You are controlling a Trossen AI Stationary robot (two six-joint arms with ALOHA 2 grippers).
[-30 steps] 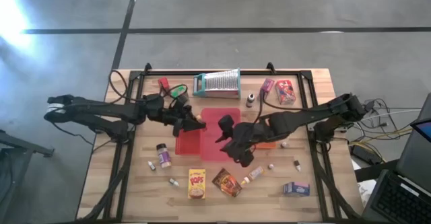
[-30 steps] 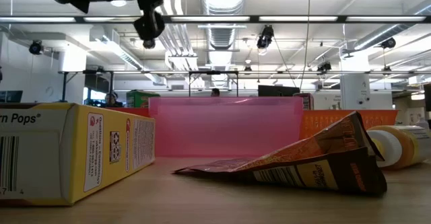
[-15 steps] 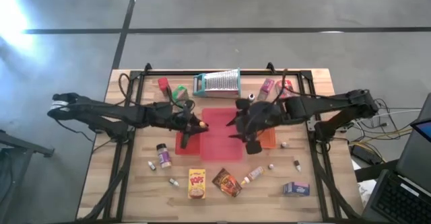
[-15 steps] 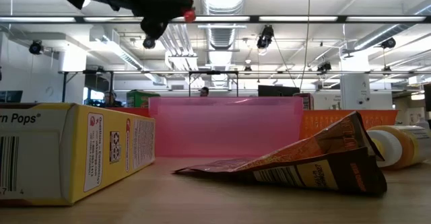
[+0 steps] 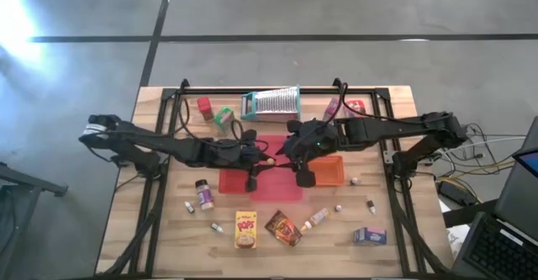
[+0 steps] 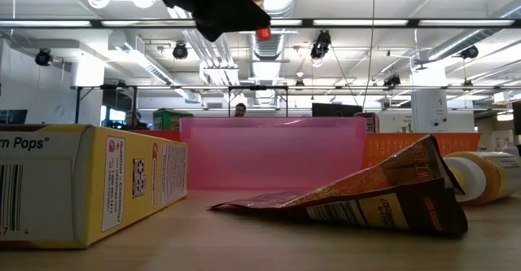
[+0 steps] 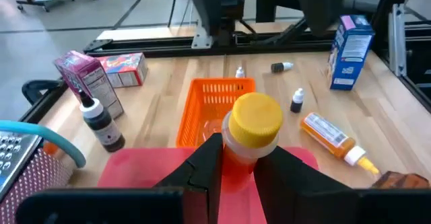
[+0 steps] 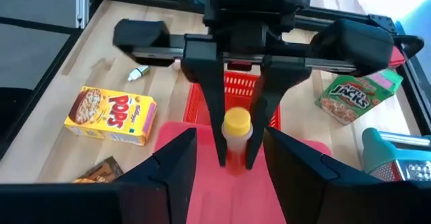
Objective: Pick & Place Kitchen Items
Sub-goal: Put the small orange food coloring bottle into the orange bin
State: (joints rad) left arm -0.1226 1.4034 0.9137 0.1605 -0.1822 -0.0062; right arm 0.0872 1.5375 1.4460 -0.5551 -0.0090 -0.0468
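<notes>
Left gripper point(image 7: 237, 158): clamped on the jar point(image 7: 250, 133), yellow cap up, long axis upright, over the pink board.
Right gripper point(image 8: 223, 158): jaws apart, facing the jar from 3 o'clock, just beside it.
Red tray: looks empty, partly hidden.
Orange tray point(image 7: 212, 109): empty.

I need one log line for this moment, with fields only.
left tool: shut on yellow-capped bottle | right tool: open, facing the bottle | place: above pink board | phase: handover, not released
</notes>
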